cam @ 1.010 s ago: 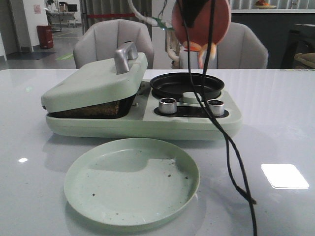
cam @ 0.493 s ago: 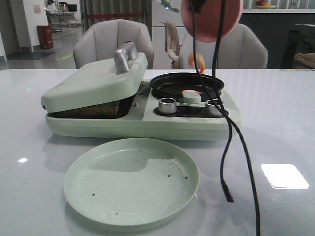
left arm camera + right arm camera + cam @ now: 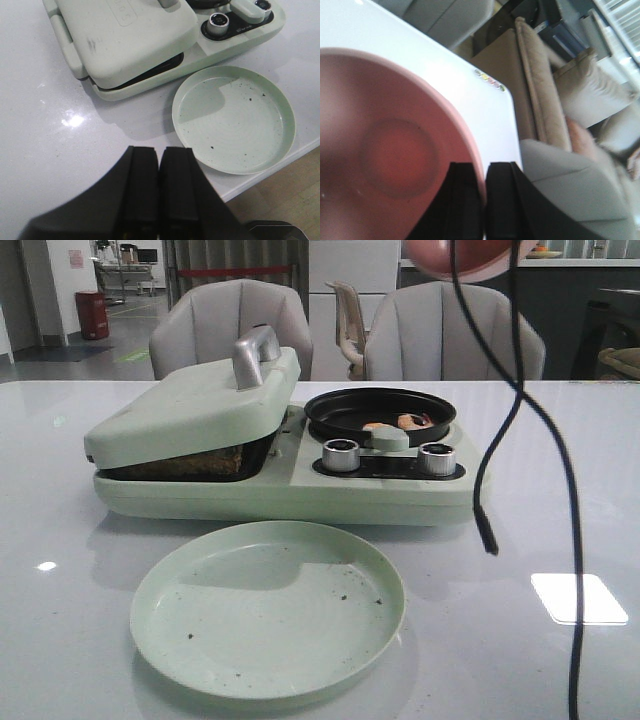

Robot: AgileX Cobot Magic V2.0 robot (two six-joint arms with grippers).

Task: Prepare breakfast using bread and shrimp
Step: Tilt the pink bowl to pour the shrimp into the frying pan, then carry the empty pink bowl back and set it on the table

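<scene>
Two or three pale pink-orange shrimp lie in the round black pan on the right side of the green breakfast maker. Under its half-closed lid only a brown strip of the bread shows. My right gripper is shut on the rim of a pink bowl, held tilted high above the pan; that pink bowl sits at the front view's top edge. My left gripper is shut on nothing, above the table near the empty green plate.
The empty green plate with dark crumbs sits in front of the breakfast maker. Two silver knobs face the front. A black cable hangs from the right arm over the table's right side. Grey chairs stand behind the table.
The pink bowl has risen and moved right, almost out of the front view. The shrimp dropped from it into the black pan. The cable swung to the right.
</scene>
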